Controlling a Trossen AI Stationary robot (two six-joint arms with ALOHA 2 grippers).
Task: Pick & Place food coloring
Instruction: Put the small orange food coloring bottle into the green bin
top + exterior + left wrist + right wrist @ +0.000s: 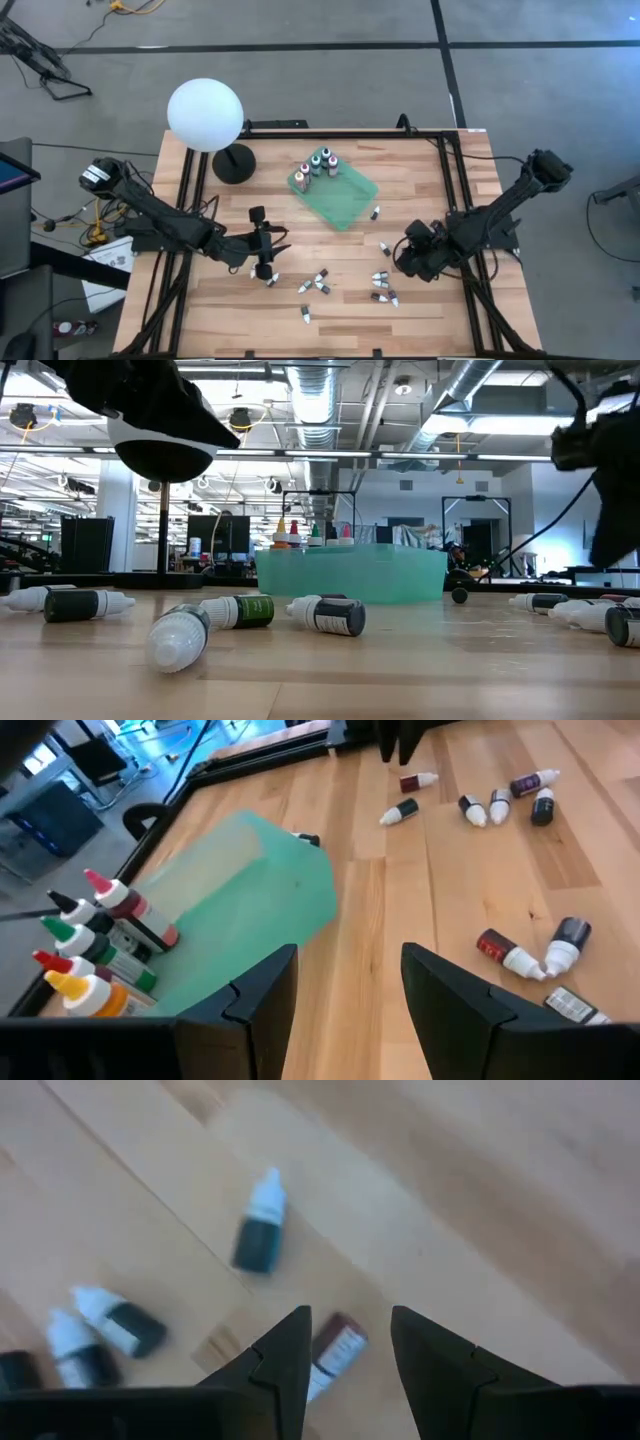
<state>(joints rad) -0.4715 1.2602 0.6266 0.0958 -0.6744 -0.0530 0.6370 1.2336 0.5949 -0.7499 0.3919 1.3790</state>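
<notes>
Right tool (345, 1350): fingers parted, empty, poised over the surface (330, 290) on the side of the green tray (345, 200) away from the lamp. Directly below it lies 1 dark bottle with a red label (335, 1348), showing in the gap between the fingers, its long axis running roughly along that gap rather than across it. In my judgement this bottle is the nearest candidate and the right arm is the better placed.

Left tool (345, 985): fingers parted, empty, facing the tray, with loose bottles (515, 955) beside it.

Further bottles (382, 280) lie scattered on their sides between the 2 arms.

The tray holds about 5 bottles (318, 165) standing upright in its far corner, nearest the white globe lamp (205, 115); the remainder of the tray shows bare.
</notes>
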